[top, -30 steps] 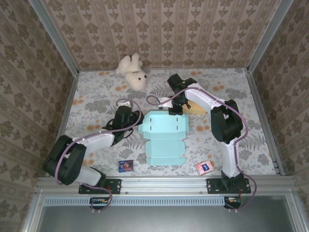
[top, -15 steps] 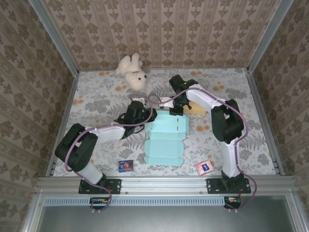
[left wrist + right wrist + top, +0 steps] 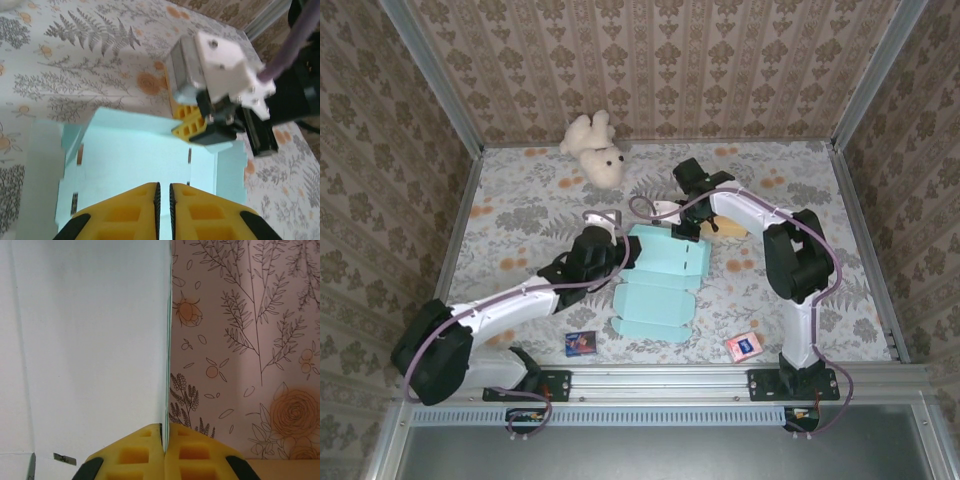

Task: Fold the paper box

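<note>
One pale blue paper box (image 3: 658,290) at the middle of the table (image 3: 520,215), mostly flat, far panel tilted up; right gripper (image 3: 164,427) clamped on that panel's edge; left gripper (image 3: 163,186) above the box's left side, slightly open; plush bear (image 3: 595,148) near the back wall

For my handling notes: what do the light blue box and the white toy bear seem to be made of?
Light blue box: thin matte card or stiff paper, judging by its flat panels, cut tabs and thin edge. Toy bear: probably soft plush fabric; its surface looks fuzzy.
</note>
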### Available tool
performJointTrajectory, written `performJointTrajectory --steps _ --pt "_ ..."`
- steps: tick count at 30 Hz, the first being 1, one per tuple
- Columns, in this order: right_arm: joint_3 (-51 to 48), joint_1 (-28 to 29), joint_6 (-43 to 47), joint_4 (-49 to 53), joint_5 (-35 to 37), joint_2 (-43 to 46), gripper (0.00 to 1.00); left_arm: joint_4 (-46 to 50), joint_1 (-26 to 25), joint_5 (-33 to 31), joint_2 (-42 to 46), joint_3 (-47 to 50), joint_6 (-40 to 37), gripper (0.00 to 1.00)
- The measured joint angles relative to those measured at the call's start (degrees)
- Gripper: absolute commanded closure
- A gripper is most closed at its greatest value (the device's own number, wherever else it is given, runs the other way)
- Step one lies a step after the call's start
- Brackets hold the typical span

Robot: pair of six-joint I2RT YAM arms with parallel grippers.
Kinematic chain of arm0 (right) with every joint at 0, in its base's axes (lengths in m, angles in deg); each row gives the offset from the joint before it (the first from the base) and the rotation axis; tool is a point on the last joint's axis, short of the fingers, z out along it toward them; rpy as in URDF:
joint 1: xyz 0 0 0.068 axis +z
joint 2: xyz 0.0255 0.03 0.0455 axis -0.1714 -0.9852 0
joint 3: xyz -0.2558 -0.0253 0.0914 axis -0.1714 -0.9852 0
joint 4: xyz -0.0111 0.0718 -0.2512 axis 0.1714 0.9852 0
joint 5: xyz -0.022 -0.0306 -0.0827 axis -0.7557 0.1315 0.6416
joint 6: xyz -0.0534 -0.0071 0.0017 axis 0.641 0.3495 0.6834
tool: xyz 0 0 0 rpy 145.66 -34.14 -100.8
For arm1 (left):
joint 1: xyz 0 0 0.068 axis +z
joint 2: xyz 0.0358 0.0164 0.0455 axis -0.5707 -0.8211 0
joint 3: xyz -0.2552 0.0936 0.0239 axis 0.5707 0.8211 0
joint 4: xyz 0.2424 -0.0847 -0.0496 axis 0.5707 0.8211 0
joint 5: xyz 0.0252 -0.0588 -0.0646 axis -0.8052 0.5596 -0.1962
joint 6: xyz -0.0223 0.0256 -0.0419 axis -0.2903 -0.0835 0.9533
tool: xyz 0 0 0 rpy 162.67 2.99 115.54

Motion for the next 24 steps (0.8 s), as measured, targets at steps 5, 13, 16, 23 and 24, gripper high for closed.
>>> performJointTrajectory --steps 5,13,16,23,24 --pt "-2.4 0.0 -1.5 -1.7 0.7 1.9 1.0 1.1 -0.2 0.0 -2.9 2.4 0.0 0.85" --pt "-6.6 0.1 -2.4 -3.5 1.0 3.7 1.0 -0.9 -0.2 1.8 -6.2 2.8 0.5 0.85" --pt "-7.0 0.1 -2.6 -4.3 1.0 3.7 1.0 -3.0 -0.3 2.6 -8.8 2.8 1.3 0.86" --pt "-7.8 0.1 -3.1 -5.3 1.0 3.9 1.0 -3.3 -0.2 2.0 -13.2 2.8 3.1 0.87" --pt "-7.9 0.1 -3.1 -5.4 1.0 3.9 1.0 -3.3 0.2 1.4 -12.9 2.8 3.2 0.87"
